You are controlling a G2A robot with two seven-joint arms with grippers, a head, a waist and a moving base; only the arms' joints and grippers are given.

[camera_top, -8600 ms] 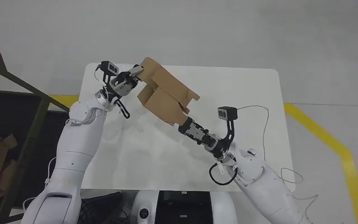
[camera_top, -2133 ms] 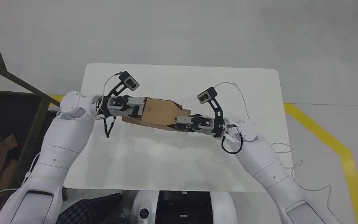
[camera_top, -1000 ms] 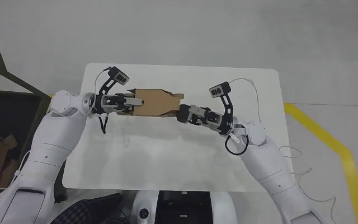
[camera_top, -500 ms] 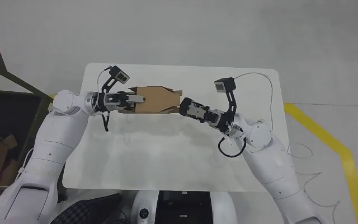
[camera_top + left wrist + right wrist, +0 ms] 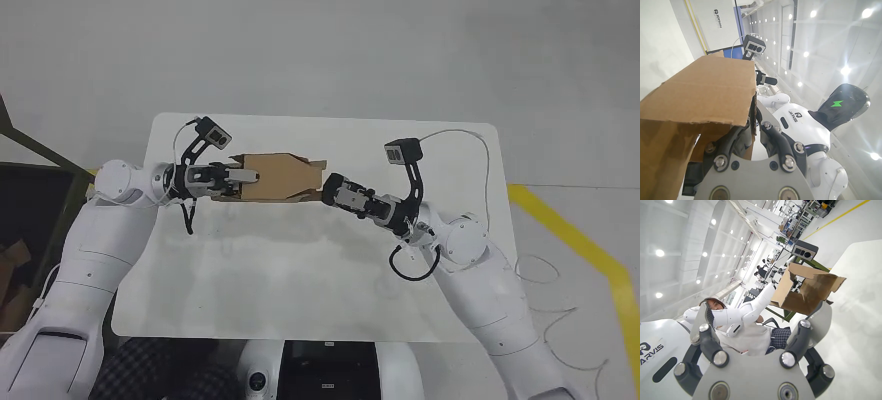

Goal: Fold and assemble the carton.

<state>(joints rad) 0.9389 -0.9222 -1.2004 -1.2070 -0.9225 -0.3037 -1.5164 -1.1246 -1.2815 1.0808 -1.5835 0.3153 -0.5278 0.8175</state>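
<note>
Left pincer (image 5: 753, 123): clamped narrow on the carton (image 5: 702, 91), fingers either side of one corrugated wall at its end. Right pincer (image 5: 763, 307): spread wide, gripping nothing. One of its fingertips (image 5: 823, 308) overlaps the carton's ragged lower corner; can't tell if they touch.

Carton: brown corrugated, a part-opened tube lying lengthwise between the two pincers, over the back-middle of the bench (image 5: 300, 290). Left pincer is on its left end, right pincer just off its right end. The open mouth faces the right pincer, with torn-edged flaps sticking out there. It hangs well above the bench; a shadow runs along its near edge.

Around:
- Left arm's wrist camera (image 5: 209, 129) sits by the carton's left end.
- Right arm's wrist camera (image 5: 400, 151) is behind the right pincer, and a thin cable (image 5: 455, 133) arcs from it over the bench's far right corner.
- Off the bench on the left: dark green frame (image 5: 820, 266) and cardboard scraps (image 5: 10, 265).
- Off the bench on the right: yellow floor line (image 5: 575, 235).

In the way: the carton's own flaps stand between the right pincer and the tube's inside.
</note>
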